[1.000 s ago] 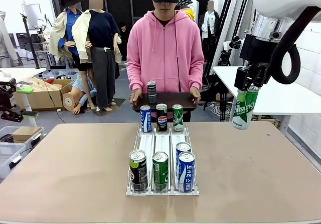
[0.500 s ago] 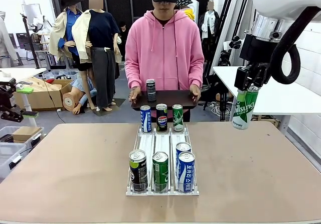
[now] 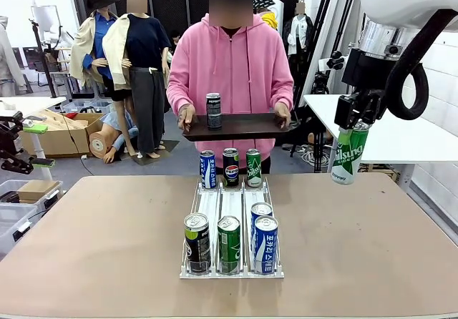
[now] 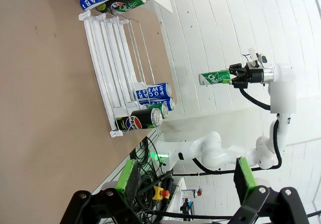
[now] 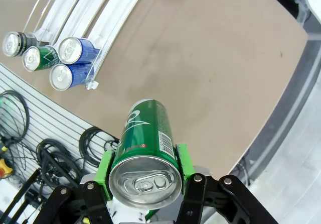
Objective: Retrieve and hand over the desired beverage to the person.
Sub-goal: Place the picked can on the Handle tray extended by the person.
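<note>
One green can (image 3: 349,154) hangs at the right of the front view, gripped near its top by the right gripper (image 3: 356,116), long axis upright with a slight tilt, well above the bench (image 3: 372,247). The person (image 3: 230,61) stands at top centre, holding a dark tray (image 3: 243,126) level with both hands; a black can (image 3: 213,110) already stands on its left part. The tray lies to the upper left of the held can, well apart from it, and the right arm is the nearer one, so I judge the coming move to be a carry leftward and away across the bench toward the tray's bare right half. A rack (image 3: 230,212) of cans sits at centre.

In the left wrist view, the left gripper (image 4: 185,179) rises from the bottom edge with its jaws spread wide and nothing between the green pads. The green can (image 4: 215,77) shows far off at centre right, lying sideways in this rolled picture, pinched by the other arm. The rack (image 4: 113,58) sits at upper left.

In the right wrist view, the green can (image 5: 148,143) sits at lower centre, running away from the camera toward the bench (image 5: 200,48) below. The right gripper (image 5: 145,176) has its jaws pinching the can's sides just below the lid. Four rack cans sit at upper left.
</note>
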`<control>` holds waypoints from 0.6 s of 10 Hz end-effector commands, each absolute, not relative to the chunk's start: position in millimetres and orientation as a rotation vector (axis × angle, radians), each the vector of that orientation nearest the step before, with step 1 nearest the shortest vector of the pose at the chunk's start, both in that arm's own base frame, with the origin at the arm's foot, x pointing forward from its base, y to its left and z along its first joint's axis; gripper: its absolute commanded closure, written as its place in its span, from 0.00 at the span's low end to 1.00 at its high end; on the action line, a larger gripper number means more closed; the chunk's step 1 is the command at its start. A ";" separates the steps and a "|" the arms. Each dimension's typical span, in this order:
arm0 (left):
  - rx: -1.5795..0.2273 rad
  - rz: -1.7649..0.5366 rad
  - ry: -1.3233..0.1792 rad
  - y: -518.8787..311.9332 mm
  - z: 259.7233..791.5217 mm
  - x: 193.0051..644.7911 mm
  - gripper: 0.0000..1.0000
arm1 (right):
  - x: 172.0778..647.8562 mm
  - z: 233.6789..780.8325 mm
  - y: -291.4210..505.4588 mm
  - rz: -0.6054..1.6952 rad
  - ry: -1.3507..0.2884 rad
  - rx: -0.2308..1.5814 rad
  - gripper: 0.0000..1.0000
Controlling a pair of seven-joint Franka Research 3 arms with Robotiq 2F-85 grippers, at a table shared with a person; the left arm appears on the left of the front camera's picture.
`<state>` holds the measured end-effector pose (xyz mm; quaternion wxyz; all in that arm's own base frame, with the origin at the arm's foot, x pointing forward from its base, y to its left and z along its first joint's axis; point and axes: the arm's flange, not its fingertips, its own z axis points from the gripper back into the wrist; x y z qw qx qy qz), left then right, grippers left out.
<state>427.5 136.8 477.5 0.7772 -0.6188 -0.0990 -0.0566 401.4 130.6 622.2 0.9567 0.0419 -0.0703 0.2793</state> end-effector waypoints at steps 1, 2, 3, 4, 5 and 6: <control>-1.337 -0.121 -0.222 136.0 479.2 424.7 0.00 | 402.0 625.0 130.3 0.560 -0.149 0.086 0.77; -1.337 -0.121 -0.222 136.0 479.2 424.7 0.00 | 402.0 625.0 130.3 0.560 -0.149 0.086 0.77; -1.337 -0.121 -0.222 136.0 479.2 424.7 0.00 | 402.0 625.0 130.3 0.560 -0.149 0.086 0.77; -1.337 -0.121 -0.222 136.0 479.2 424.7 0.00 | 402.0 625.0 130.3 0.560 -0.149 0.086 0.77; -1.337 -0.121 -0.222 136.0 479.2 424.7 0.00 | 402.0 625.0 130.3 0.560 -0.149 0.086 0.77; -1.337 -0.121 -0.222 136.0 479.2 424.7 0.00 | 402.0 625.0 130.3 0.560 -0.149 0.086 0.77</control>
